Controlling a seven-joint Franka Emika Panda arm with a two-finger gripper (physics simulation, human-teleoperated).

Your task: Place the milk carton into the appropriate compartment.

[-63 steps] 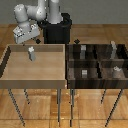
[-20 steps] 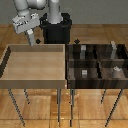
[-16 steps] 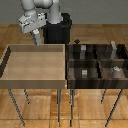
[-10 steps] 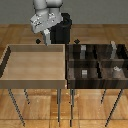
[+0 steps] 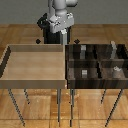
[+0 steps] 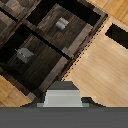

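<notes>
While the arm [image 5: 59,12] hangs up high behind the two trays, the gripper [image 5: 63,27] looks closed around the milk carton [image 6: 62,95]. In the wrist view the carton sits dead centre right up against the hand, pale grey with a lighter top. The fingers themselves are hidden though, so I'm going by how the carton is parked there in mid-air. In the exterior view it's too blurry to pick the carton out against the arm.

Below it in the wrist view you can see the edge where the light wooden tray [image 6: 102,65] meets the dark divided tray [image 6: 75,47], so the carton is over that border area and not down in any compartment.

The exterior view has the light tray [image 5: 35,80] on the exterior view's left and the dark tray [image 5: 95,86] just beside it on the exterior view's right, both on thin legs. A squat grey cube [image 5: 84,72] sits in a front compartment, a small pale thing [image 5: 116,71] in the one next to it, and a taller pale grey slab [image 5: 114,48] in a back one.
</notes>
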